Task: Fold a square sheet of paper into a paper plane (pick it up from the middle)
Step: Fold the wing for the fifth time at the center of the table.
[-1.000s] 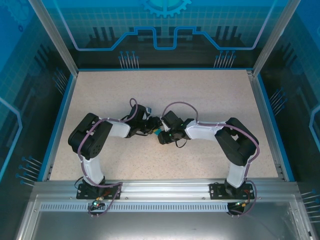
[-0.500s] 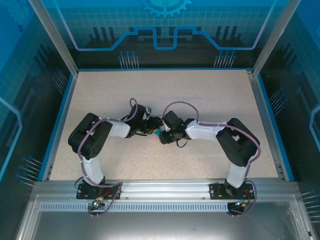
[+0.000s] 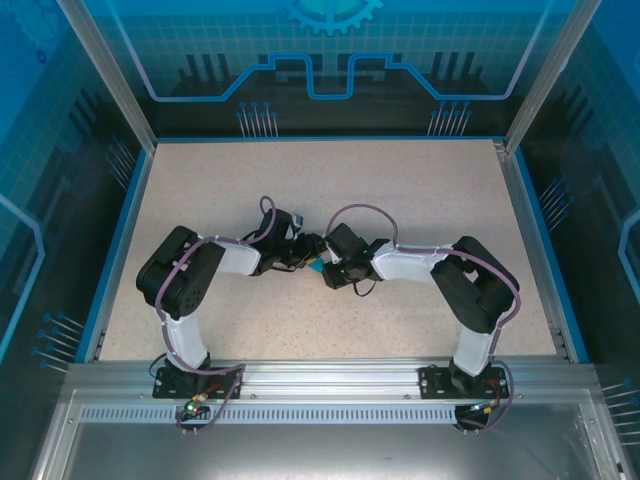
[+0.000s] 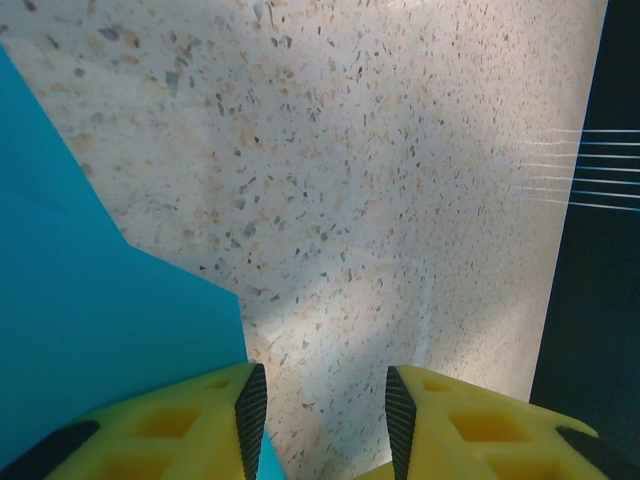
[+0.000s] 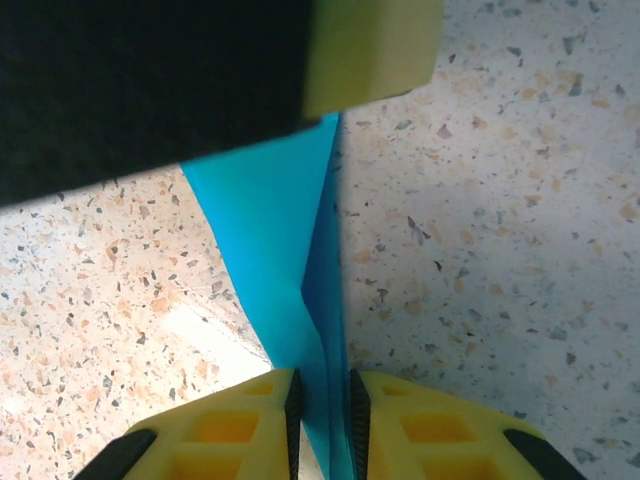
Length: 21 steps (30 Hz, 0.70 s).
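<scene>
Both arms reach in and meet over the middle of the bench point(image 3: 420, 190). A sliver of the teal paper sheet point(image 3: 316, 266) shows between them.

Right hand point(image 5: 325, 390): the fingers are drawn nearly together, with the paper sheet standing on edge in the narrow gap. We read this as closing on the sheet, not yet clamped. From this hand the paper runs straight ahead as a creased strip, its long axis in line with the fingers, widening away from the tips. Its far end passes under a yellow finger point(image 5: 372, 50) of the left hand, just ahead.

Left hand point(image 4: 322, 395): the fingers are apart, with bare speckled bench between them. The paper lies flat toward the left of that wrist view, one edge running down to the finger on that side. We cannot tell whether that finger presses on it.

Judgement: the right hand does not have the grip yet. The coming move turns on the crease lying along the right hand's axis, with the left hand across its far end. A careless pull there could slip or tear the thin sheet.
</scene>
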Each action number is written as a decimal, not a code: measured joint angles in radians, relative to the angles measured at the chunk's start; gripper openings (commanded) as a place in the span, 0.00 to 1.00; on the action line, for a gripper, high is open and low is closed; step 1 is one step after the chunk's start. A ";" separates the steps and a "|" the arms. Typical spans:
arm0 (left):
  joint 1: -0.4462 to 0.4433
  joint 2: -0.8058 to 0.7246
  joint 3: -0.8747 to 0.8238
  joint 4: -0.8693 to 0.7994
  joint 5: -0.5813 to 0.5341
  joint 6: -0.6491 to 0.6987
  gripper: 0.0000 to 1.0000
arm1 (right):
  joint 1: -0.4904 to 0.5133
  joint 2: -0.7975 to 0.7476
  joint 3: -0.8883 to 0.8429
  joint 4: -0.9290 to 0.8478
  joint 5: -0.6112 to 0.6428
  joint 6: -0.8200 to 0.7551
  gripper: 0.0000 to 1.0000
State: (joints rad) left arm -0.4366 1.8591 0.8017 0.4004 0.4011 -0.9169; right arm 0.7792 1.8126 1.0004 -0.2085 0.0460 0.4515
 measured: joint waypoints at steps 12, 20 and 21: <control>0.007 -0.019 0.006 -0.047 0.000 0.029 0.43 | -0.062 -0.023 -0.099 0.159 -0.146 0.058 0.16; 0.011 -0.029 0.016 -0.092 0.000 0.055 0.45 | -0.103 -0.032 -0.161 0.270 -0.247 0.107 0.12; 0.011 -0.030 0.016 -0.094 0.000 0.056 0.46 | -0.103 -0.032 -0.164 0.276 -0.253 0.111 0.12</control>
State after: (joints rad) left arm -0.4259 1.8294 0.8173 0.3061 0.4015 -0.8612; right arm 0.6762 1.7802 0.8364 0.0677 -0.2070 0.5625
